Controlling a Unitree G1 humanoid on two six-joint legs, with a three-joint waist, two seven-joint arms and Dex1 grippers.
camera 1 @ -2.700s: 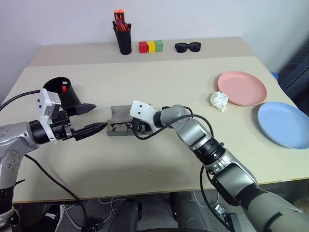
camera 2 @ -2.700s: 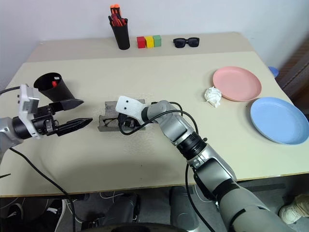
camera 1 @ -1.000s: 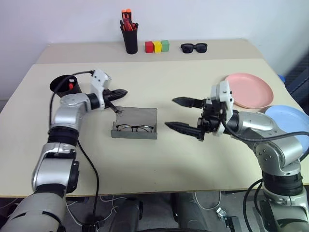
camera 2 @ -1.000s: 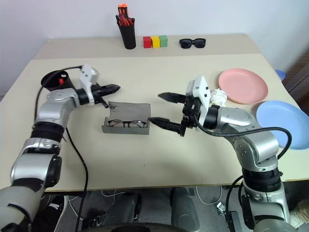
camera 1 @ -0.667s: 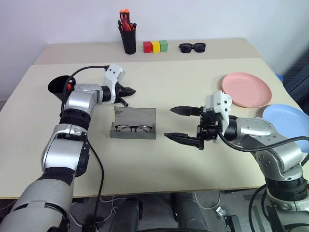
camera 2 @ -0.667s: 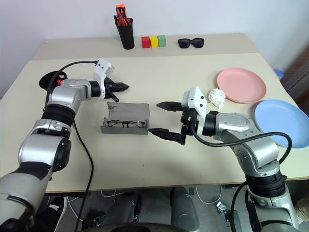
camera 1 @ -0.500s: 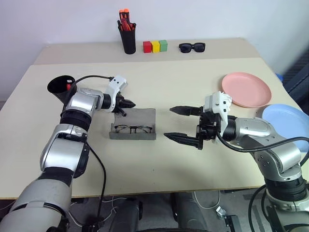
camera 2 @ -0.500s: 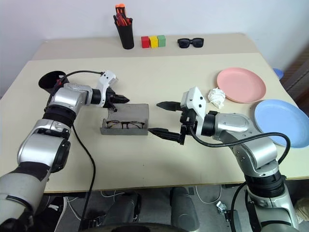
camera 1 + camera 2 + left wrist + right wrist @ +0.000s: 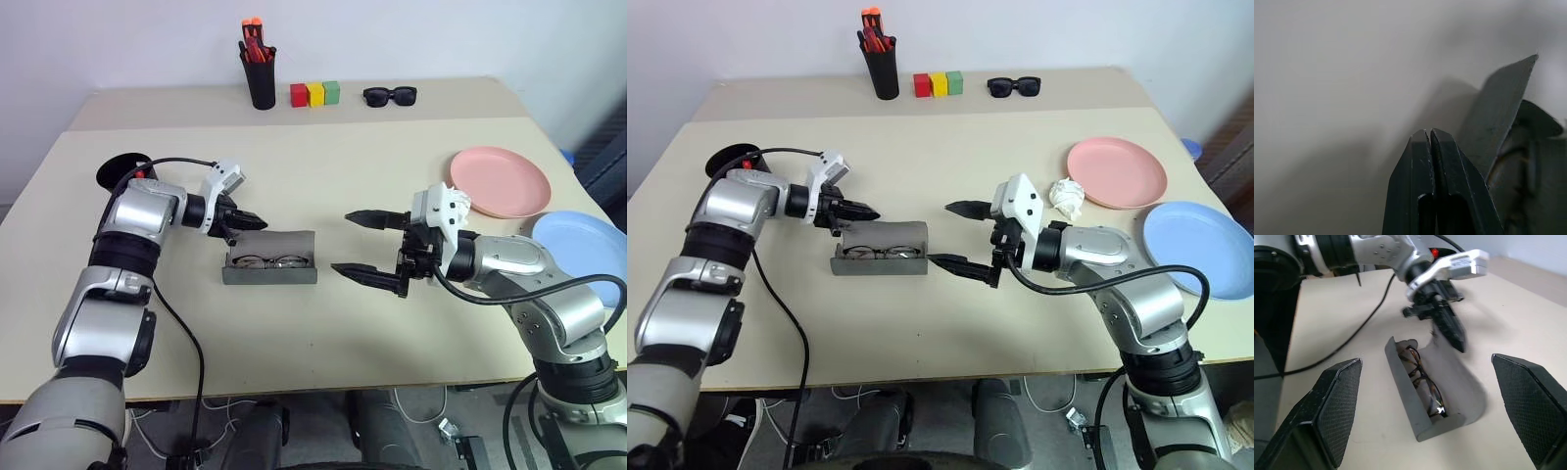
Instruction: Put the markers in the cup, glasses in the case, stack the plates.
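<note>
From the left eye, the grey felt glasses case (image 9: 269,262) sits mid-table with the wire-framed glasses (image 9: 267,261) lying inside it, and its curved lid is tipped partway up behind them. The left gripper (image 9: 253,222) has its two black fingers pressed together on nothing, tips at the lid's back edge. The right gripper (image 9: 364,245) hangs off to the case's right with fingers spread wide, holding nothing. Far right, the salmon pink plate (image 9: 500,180) and the light blue plate (image 9: 585,258) lie side by side, unstacked, a crumpled white paper ball (image 9: 460,200) near the pink one. Along the back edge stand a black pen holder (image 9: 262,83) with orange-capped pens, three coloured blocks (image 9: 314,94) and black sunglasses (image 9: 390,95). Over to the right eye: the wide black cup (image 9: 730,159) sits at the left end of the table behind the left arm, a marker's (image 9: 748,165) red tip showing at its rim. Left wrist view: the shut fingers (image 9: 1422,186) fill the foreground with the grey lid's edge just beside them. Right wrist view: between its wide-apart fingers (image 9: 1332,406) lie the case and glasses, lid curled up behind the lenses, the left gripper's closed tip right at the lid.
</note>
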